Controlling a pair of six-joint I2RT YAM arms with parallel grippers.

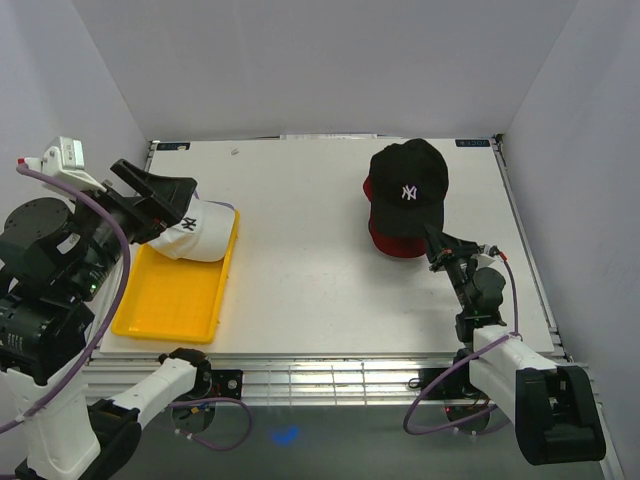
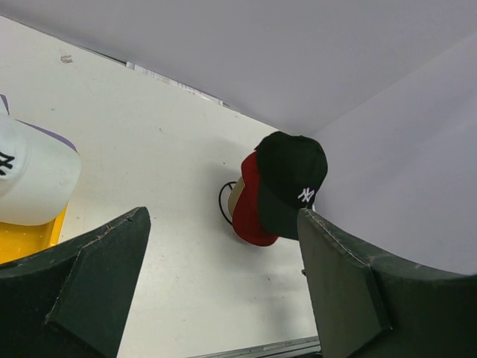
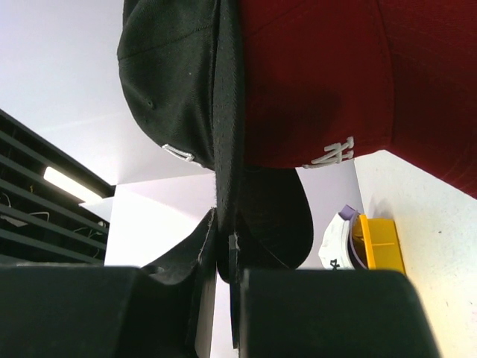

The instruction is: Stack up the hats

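— Where is the right hand?
— The right hand [image 1: 434,238] sits low over the surface [image 1: 300,230] on the right side. Its fingers are pressed together on the brim of the black cap [image 1: 408,180]. In its own wrist view the thin black brim edge runs straight down between the two pads.

— What lies under that cap?
— The red cap [image 1: 385,243]. The black one, with its white NY facing up, sits on top and covers most of it, so red shows only along the near and left edges. In the left wrist view a thin black wire loop [image 2: 222,200] peeks out beside the red cap.

— And the left hand?
— The left hand [image 1: 168,203] is raised at the far left, its fingers wide apart and holding nothing.

— What is nearest to it?
— The white cap [image 1: 198,232] with the black NY, just beside and below it. That cap rests at the far end of the yellow tray [image 1: 175,300] and overhangs the rim. The lavender cap [image 3: 349,215] shows only as an edge beneath the white one. From above I cannot tell whether the hand touches the white cap. In the wrist view the cap lies off to one side of the fingers.

— How do the two pairs stand?
— Well apart, with bare surface between them.
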